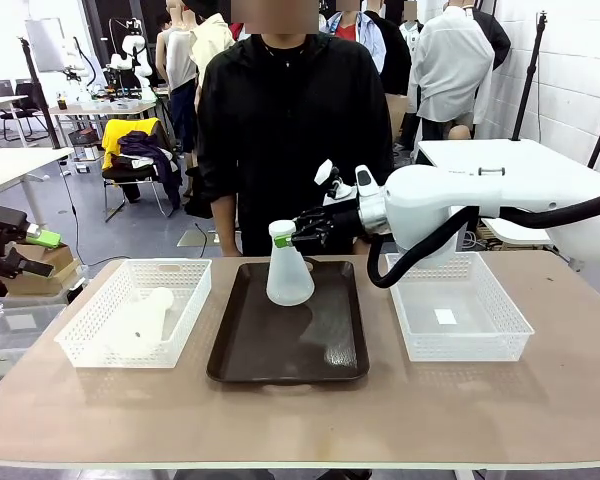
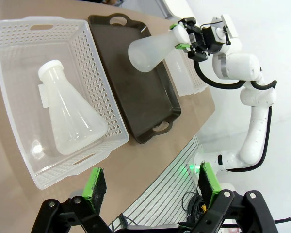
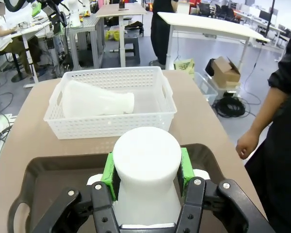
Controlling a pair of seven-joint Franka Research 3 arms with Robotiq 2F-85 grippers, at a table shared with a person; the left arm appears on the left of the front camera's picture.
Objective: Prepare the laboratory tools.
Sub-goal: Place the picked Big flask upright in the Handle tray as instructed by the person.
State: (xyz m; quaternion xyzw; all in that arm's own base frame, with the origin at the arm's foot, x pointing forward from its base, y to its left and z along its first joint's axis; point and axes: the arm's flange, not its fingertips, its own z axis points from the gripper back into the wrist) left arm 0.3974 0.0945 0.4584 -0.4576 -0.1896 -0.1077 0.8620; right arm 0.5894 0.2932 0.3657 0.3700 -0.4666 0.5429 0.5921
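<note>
One frosted-white flask (image 1: 290,272) stands upright over the far part of the dark brown tray (image 1: 280,355). My right gripper (image 1: 285,239) is shut on its neck just under the cap. In the right wrist view the green pads (image 3: 108,175) of that gripper (image 3: 146,174) clamp the neck of this flask (image 3: 145,150) from both sides. A second flask (image 1: 140,320) lies on its side in the white basket (image 1: 80,345) on the left. In the left wrist view my left gripper (image 2: 151,184) hangs open above the table edge, well short of that lying flask (image 2: 70,119).
An empty white mesh basket (image 1: 460,345) sits right of the tray. A person in black stands at the far edge, one hand (image 3: 246,143) hanging beside the table. The right arm (image 1: 460,200) reaches across above the right basket.
</note>
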